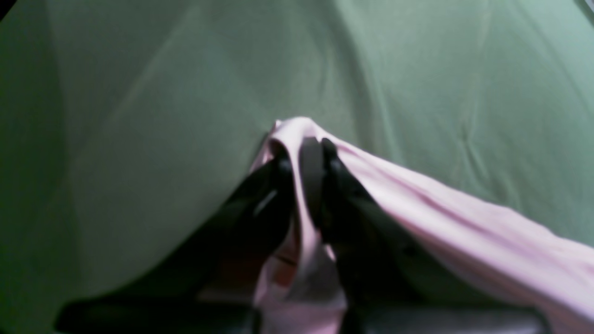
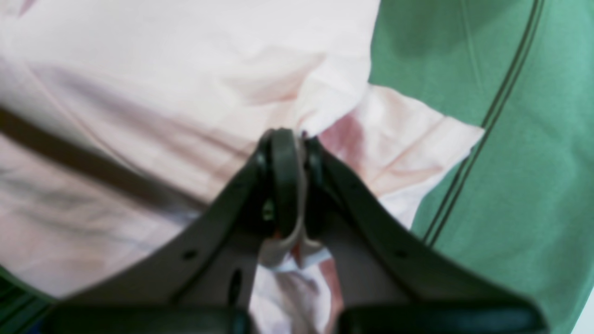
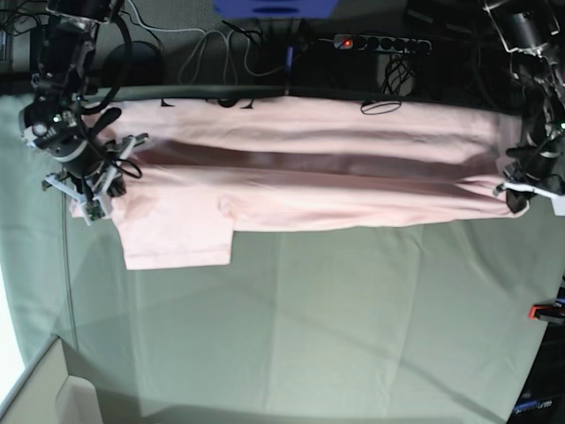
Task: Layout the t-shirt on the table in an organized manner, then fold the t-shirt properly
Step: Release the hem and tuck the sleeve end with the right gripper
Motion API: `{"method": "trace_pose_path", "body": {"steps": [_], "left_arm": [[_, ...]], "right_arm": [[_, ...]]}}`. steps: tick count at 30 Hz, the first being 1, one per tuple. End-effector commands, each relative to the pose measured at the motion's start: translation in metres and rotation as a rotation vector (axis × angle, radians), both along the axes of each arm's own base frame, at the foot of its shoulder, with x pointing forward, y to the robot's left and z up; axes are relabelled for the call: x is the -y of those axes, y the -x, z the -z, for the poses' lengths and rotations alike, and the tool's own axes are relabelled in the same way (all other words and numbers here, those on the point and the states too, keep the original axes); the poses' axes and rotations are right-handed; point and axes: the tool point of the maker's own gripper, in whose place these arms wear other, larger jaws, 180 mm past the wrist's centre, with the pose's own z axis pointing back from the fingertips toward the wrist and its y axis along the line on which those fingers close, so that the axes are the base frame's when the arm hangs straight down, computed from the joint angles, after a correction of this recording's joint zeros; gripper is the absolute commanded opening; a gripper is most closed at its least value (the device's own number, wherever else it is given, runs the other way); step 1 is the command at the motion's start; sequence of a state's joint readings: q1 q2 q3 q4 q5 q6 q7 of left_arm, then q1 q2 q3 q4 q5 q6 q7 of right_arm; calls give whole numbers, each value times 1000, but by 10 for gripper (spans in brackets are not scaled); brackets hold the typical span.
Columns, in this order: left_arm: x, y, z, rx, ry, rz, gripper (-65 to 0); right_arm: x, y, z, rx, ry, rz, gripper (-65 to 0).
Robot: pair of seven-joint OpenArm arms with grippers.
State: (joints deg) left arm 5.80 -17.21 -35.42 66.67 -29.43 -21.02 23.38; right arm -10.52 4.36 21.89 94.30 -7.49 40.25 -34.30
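The pale pink t-shirt (image 3: pixel 309 190) is stretched in a long band across the far part of the table (image 3: pixel 309 309), with one sleeve (image 3: pixel 177 234) lying flat toward the front. My right gripper (image 3: pixel 88 199) holds its end at the left of the base view. In the right wrist view the right gripper (image 2: pixel 290 139) is shut on a bunch of the t-shirt (image 2: pixel 162 69). My left gripper (image 3: pixel 516 201) holds the opposite end. Seen from the left wrist, the left gripper (image 1: pixel 304 148) is shut on a pink fold of the t-shirt (image 1: pixel 464 218) above the table (image 1: pixel 162 116).
A power strip (image 3: pixel 380 41) and cables lie behind the table's far edge. A red clamp (image 3: pixel 540 310) sits at the right edge. A pale box (image 3: pixel 53 393) stands at the front left corner. Grey-green cloth (image 2: pixel 533 139) spreads in front of the shirt.
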Motion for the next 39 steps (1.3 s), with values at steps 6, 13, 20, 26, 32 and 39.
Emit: {"method": "trace_pose_path", "body": {"steps": [6,13,20,26,32,39], "left_arm": [[-11,18,-1,-14,-36,1,-650],[-12,36,14,-62,-30,-8,-649],[-12,38,21,-77,-19,-13,-600],[-13,38,20,-77,-19,-14,-466],[-11,39,22,-82,-16,-13,-418],[-8,40,24,-86,-7,-12,-416]], "right_arm": [[9,9,0,-5,21,-2,-650],[-1,25,6,17,-14,-22,-650],[-2,37,23,-32,-37,-13,-650],[0,49,35,-75,-42,-8,-526],[3,41,14,-18,-10,-15,-410],[26,15,-44,168,29,102,-371]]}}
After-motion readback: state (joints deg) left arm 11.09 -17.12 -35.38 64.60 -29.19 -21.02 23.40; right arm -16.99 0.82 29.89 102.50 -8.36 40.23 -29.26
